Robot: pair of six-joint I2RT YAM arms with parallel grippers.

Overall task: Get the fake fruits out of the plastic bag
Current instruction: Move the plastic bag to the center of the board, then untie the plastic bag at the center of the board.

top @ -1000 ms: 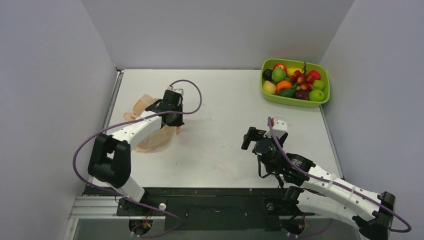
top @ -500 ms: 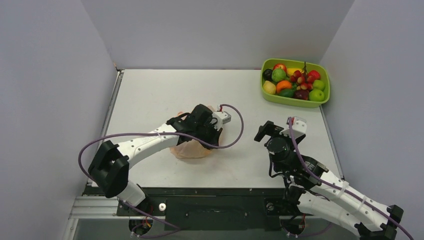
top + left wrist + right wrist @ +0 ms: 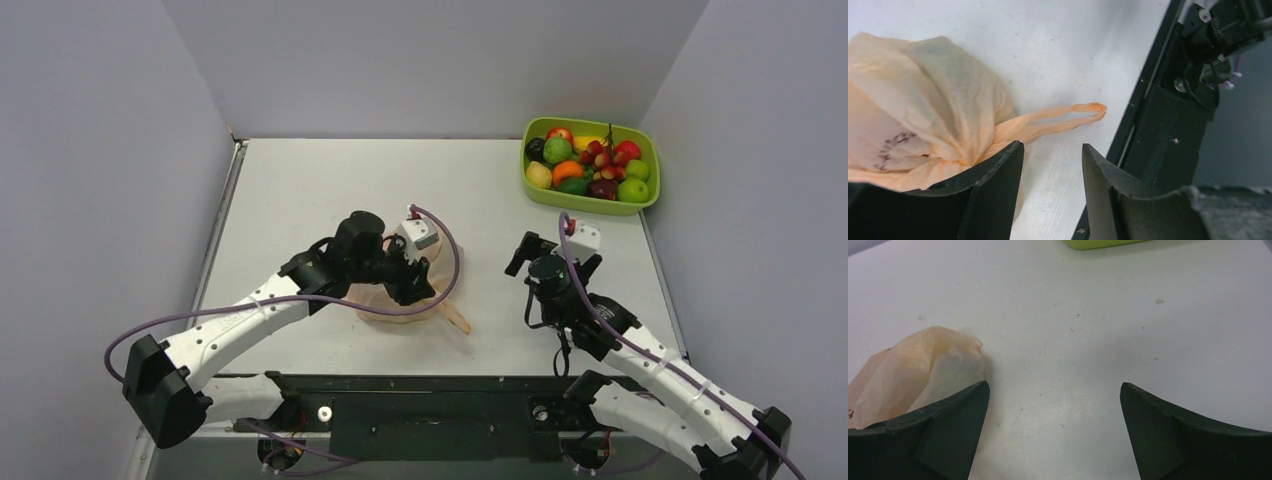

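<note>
The plastic bag (image 3: 395, 308), peach and crumpled, lies on the table near the front middle, one loop handle (image 3: 1068, 113) stretched toward the front edge. My left gripper (image 3: 1050, 146) hovers high over it (image 3: 414, 286), open, with bare table between its fingers; the left finger (image 3: 998, 175) shows against the bag's (image 3: 923, 100) edge. No fruit shows through the bag. The fake fruits (image 3: 590, 162) lie piled in the lime-green tray (image 3: 650, 150) at the back right. My right gripper (image 3: 555, 255) stands wide open over bare table (image 3: 1054, 385), the bag (image 3: 908, 370) to its left.
Grey walls close in the table on the left, back and right. The black front rail (image 3: 1168, 125) runs just beyond the bag's handle. The tray's near rim (image 3: 1098, 243) shows at the top of the right wrist view.
My left arm carried the bag from the back left to the front middle, then opened its jaws and let it go. My right arm shifted right and a little back, still open.
</note>
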